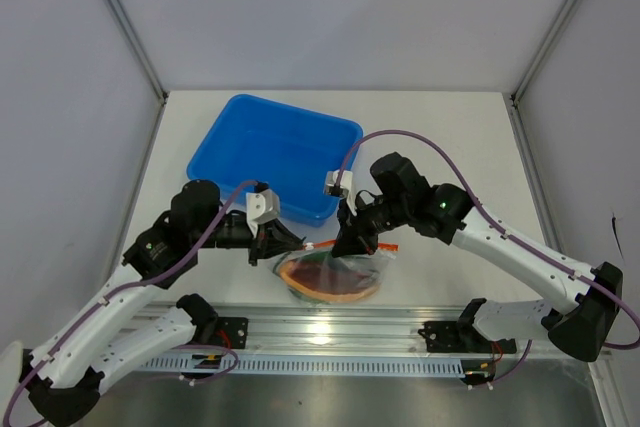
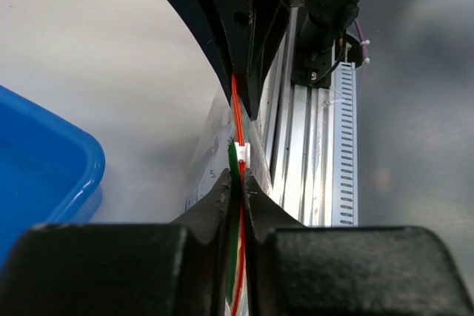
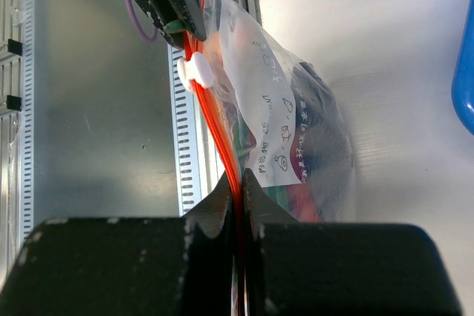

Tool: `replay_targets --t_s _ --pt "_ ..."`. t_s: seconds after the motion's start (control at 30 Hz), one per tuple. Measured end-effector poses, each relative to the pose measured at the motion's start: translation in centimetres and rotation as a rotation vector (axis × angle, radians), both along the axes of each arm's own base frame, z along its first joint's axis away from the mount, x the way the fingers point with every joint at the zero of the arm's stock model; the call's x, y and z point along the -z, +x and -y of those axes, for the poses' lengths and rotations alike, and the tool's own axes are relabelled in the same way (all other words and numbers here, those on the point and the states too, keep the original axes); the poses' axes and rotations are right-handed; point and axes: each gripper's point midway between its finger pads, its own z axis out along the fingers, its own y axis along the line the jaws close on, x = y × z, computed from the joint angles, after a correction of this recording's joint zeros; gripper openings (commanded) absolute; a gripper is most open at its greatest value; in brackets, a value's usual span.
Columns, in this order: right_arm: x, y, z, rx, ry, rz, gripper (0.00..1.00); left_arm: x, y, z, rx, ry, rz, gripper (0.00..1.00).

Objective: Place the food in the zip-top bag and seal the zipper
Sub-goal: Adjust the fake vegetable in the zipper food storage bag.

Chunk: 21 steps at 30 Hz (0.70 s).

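Grey panel walls enclose a white table [image 1: 450, 147], with a ribbed aluminium rail [image 1: 330, 327] running along its near edge. Just beyond the middle of that rail, the two arms hold a crinkly clear plastic zip-top bag [image 1: 335, 277] between them by its mouth.

The left tool [image 2: 238, 183] is pressed together on the thin orange-red zipper strip [image 2: 235, 101]. A small white slider tab [image 2: 244, 155] sits on the strip just ahead of its fingertips. A green sliver [image 2: 232, 175] also runs between these fingers, possibly part of the food, though the close view is too tight to tell.

The right tool [image 3: 235, 183] is pinched shut on the same strip farther along, and the bag's body hangs off to one side.

Inside the bag lies the toy food: an oval purple-red and orange slice [image 1: 325, 282] shows from above, and the rest is a dark blur.

A blue plastic tray [image 1: 300, 112] sits at the back left of the table, with its near-right corner near both tools. White table surface shows between the tray and the right edge.
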Motion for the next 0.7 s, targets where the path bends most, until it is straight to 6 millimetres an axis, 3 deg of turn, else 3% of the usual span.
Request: replay_targets --t_s 0.07,0.7 --pt "0.00 0.00 0.00 0.000 0.000 0.000 0.00 -0.10 -0.13 0.01 0.004 -0.005 -0.003 0.01" --pt "-0.02 -0.07 -0.02 -0.005 0.002 0.001 0.00 -0.04 0.65 -0.70 -0.052 -0.001 -0.019 0.01"
